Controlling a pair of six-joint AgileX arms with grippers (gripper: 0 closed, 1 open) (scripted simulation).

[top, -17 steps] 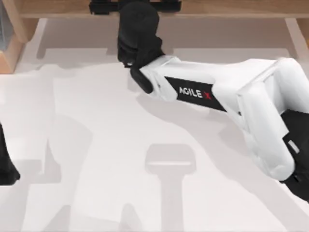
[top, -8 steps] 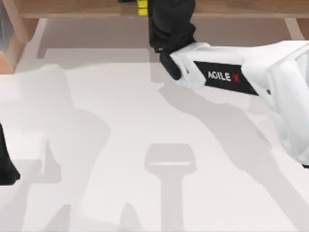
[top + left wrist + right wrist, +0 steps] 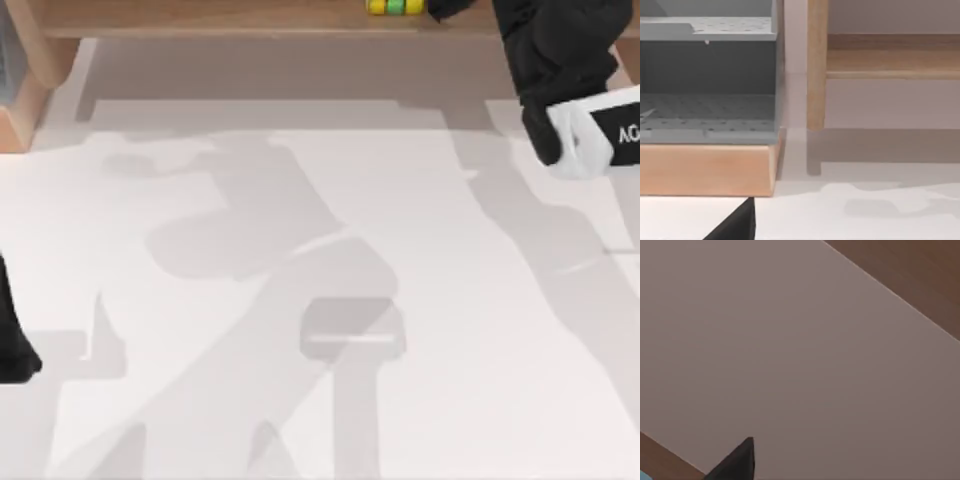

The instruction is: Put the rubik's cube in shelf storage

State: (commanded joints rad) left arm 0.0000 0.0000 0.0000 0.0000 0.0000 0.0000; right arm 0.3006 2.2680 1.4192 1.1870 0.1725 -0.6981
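White tabletop (image 3: 300,400), bare, crossed by soft grey arm shadows. Shelf storage (image 3: 200,18) runs along the far edge: light-brown board, pale side support at top view's left. Rubik's cube (image 3: 395,7) sits on the board, yellow and green tiles showing, its upper part cut off by the frame. Right arm (image 3: 580,130) reaches in at far right beside the shelf; its end effector is hidden, grip state cannot tell. Left arm (image 3: 12,340) parked at left edge; end effector unreadable too. Left wrist view: grey perforated rack (image 3: 707,75) on a wooden base, beside a shelf post.
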